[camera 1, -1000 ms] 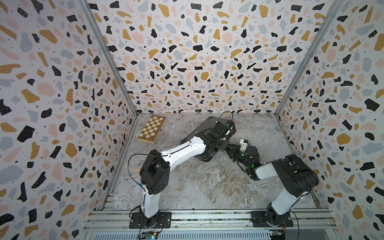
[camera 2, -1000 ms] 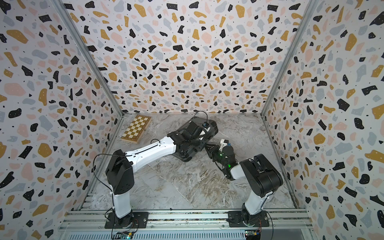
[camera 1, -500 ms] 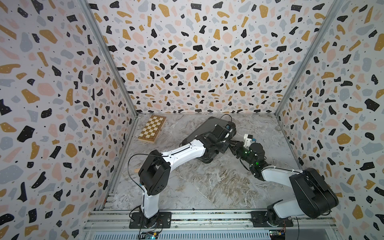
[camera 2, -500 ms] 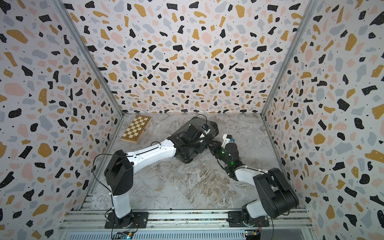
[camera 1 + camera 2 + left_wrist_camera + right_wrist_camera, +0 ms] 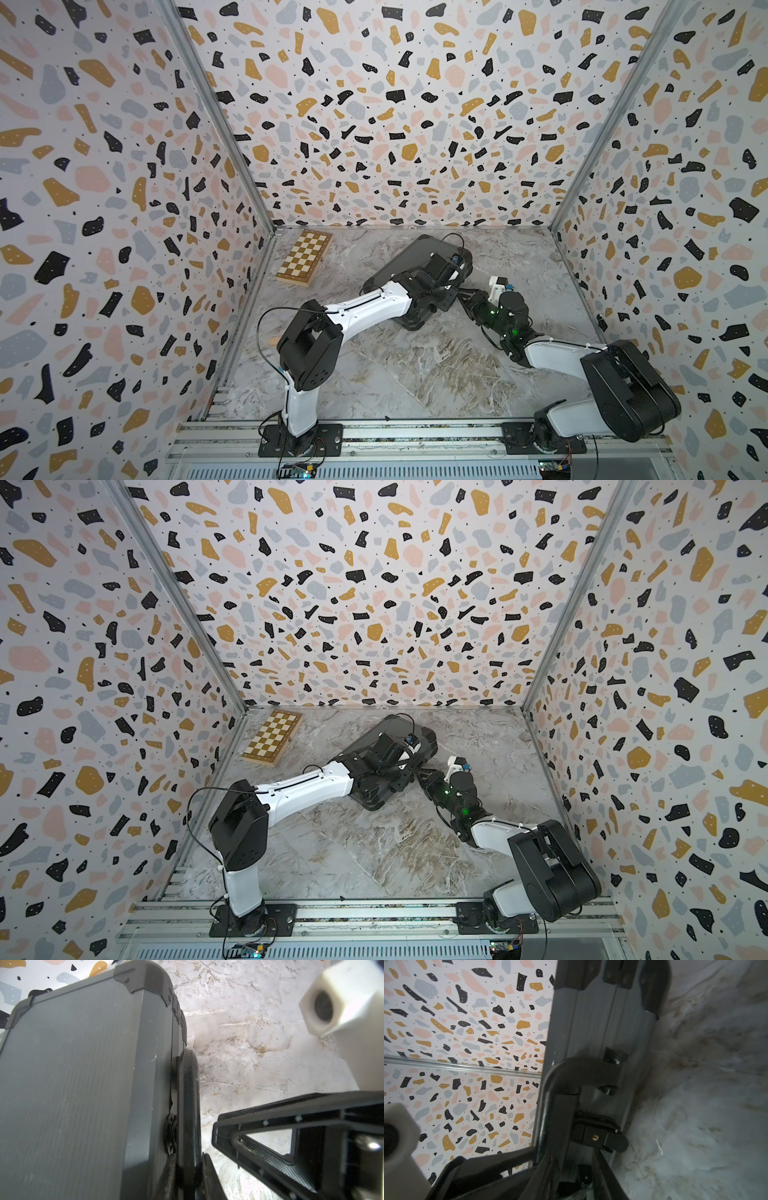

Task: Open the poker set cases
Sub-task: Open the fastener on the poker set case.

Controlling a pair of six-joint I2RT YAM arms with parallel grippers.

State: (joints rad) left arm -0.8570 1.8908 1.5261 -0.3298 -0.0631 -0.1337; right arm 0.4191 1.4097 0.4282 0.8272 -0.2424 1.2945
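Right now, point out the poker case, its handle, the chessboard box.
poker case [image 5: 72, 1084]: left wrist view, grey panel.
handle [image 5: 188, 1088]: left wrist view, black bar.
chessboard box [image 5: 304, 257]: a top view, checkered top.

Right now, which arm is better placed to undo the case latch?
Right: the right gripper is at the latch of the poker case, jaws apart; the left gripper is shut on the handle.

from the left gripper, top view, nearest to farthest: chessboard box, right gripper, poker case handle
1. poker case handle: clamped in the left gripper's jaws.
2. right gripper: just beside it, on the right.
3. chessboard box: far back-left corner.
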